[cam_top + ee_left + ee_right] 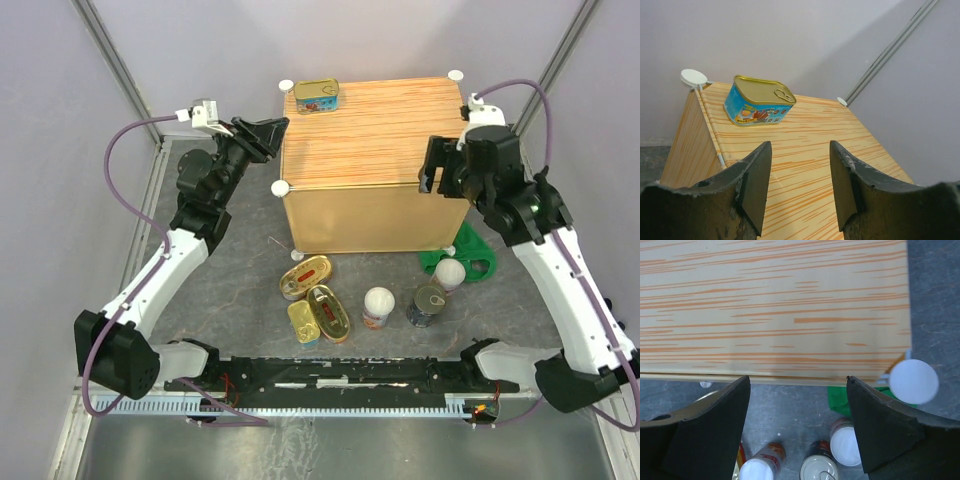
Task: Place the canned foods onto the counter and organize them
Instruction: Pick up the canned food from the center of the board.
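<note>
The counter is a light-wood cube with a striped top. One rectangular gold-lidded tin stands on its far left corner; it also shows in the left wrist view. On the table in front lie two oval gold tins, a rectangular tin, two white-lidded cylinders and a dark cylinder. My left gripper is open and empty above the counter's left edge. My right gripper is open and empty above the counter's near right corner.
A green cloth lies on the table beside the counter's right front corner. White knobs stick out at the counter's corners. Purple walls stand behind and on both sides.
</note>
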{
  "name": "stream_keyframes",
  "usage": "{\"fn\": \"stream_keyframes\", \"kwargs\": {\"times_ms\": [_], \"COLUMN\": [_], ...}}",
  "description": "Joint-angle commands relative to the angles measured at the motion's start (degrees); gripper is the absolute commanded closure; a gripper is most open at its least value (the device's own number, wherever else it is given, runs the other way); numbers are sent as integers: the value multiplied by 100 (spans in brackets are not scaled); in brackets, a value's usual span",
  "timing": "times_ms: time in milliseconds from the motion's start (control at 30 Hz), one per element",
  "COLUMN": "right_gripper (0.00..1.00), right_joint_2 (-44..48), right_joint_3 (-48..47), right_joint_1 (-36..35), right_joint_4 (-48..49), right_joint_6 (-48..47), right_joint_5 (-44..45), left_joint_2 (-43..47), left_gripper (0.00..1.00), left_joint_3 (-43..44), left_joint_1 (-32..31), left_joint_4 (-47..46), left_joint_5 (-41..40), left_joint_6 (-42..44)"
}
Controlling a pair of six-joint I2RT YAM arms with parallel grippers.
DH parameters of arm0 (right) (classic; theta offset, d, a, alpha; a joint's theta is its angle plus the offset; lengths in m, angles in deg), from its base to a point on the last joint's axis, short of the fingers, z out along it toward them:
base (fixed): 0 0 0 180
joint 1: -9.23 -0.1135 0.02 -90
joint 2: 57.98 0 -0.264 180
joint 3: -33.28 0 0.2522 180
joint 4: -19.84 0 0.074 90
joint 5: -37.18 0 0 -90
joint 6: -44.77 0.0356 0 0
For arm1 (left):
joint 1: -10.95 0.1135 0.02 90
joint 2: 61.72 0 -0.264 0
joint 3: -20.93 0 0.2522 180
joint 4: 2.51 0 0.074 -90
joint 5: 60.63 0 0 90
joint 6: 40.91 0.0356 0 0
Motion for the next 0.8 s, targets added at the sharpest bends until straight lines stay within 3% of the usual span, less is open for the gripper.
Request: {"fn": "stream_keyframes", "kwargs": {"times_ms": [0, 433, 767], "right_gripper": [16, 14, 10], "right_joint_2": [392, 1322, 1869], "right_joint_3": [-28, 869, 2324], "right_joint_1": [39, 43, 40], "right_joint_4": [-275, -1590, -1625], "right_joint_6": [175, 959, 1653], "right_joint_5": [476, 1030, 971], "left_joint_2": [183, 272, 361], "left_gripper": [43, 43, 43], "left_joint_3": [-238, -463, -512], "left_joint_1": [-25, -27, -27], "left_joint_4": [-686, -837, -641], "left_joint_5": [-239, -528, -523], "left_joint_6": [-84, -231, -149]}}
